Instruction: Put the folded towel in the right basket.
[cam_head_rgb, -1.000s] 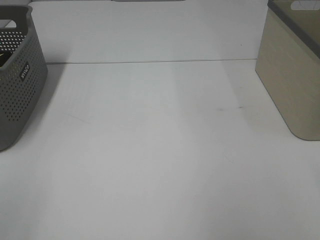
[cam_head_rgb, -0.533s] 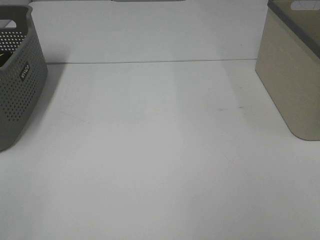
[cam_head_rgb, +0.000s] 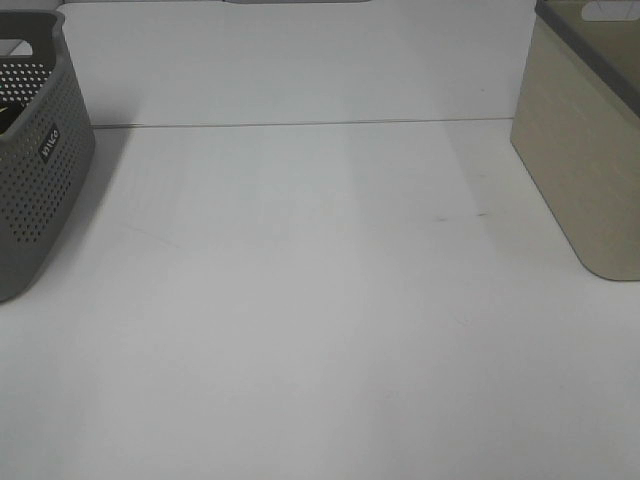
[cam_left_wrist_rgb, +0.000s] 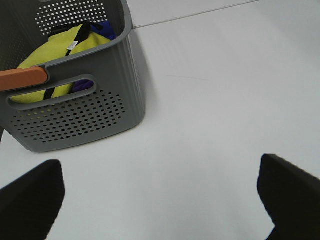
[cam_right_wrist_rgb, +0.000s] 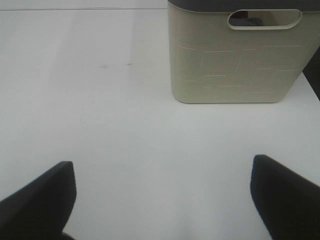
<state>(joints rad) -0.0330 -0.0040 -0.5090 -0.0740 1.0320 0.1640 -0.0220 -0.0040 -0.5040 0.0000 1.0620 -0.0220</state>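
The right basket (cam_head_rgb: 585, 130) is beige with a dark rim and stands at the table's right edge; it also shows in the right wrist view (cam_right_wrist_rgb: 235, 60). Something dark shows through its handle slot (cam_right_wrist_rgb: 248, 21); I cannot tell what it is. No folded towel lies on the table. My left gripper (cam_left_wrist_rgb: 160, 200) is open and empty, over bare table near the grey basket. My right gripper (cam_right_wrist_rgb: 162, 200) is open and empty, over bare table in front of the beige basket. Neither gripper shows in the exterior high view.
A grey perforated basket (cam_head_rgb: 35, 160) stands at the left edge. In the left wrist view it (cam_left_wrist_rgb: 90, 110) holds a yellow cloth (cam_left_wrist_rgb: 60, 47) and something blue (cam_left_wrist_rgb: 102, 27), and an orange piece (cam_left_wrist_rgb: 22, 78) sits on its rim. The white table (cam_head_rgb: 320, 300) spans between the baskets.
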